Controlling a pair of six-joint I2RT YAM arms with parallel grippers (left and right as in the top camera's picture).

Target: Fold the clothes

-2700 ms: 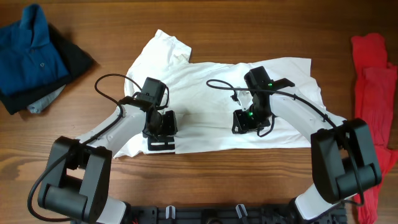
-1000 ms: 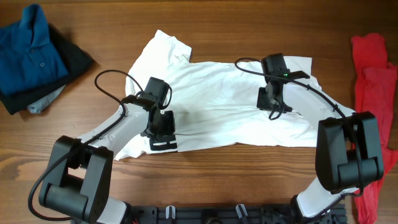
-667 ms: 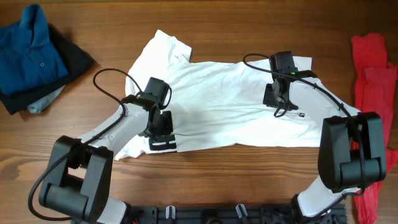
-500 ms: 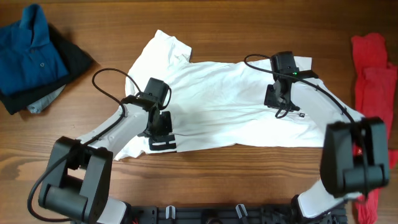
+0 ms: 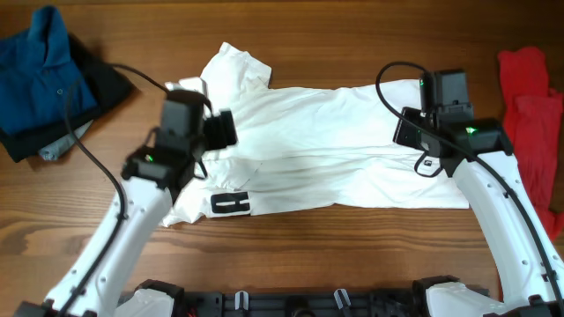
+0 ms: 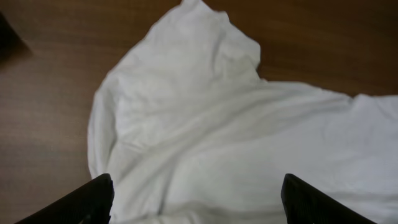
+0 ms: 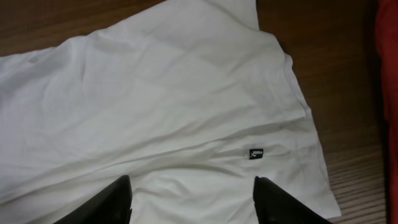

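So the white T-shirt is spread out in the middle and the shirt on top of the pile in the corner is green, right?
Not quite: the shirt on top of the pile in the corner is blue, not green, as the overhead view shows. The white T-shirt is indeed spread out in the middle.

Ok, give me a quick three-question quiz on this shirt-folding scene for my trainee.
1. True or false: the left gripper is clamped on the white T-shirt.
2. Where do the red garments lie? A) at the right edge of the table B) under the T-shirt C) at the left edge.
3. What small mark shows on the T-shirt in the right wrist view?
Key: 1 false, the left gripper is open; 2 A; 3 a small black label.
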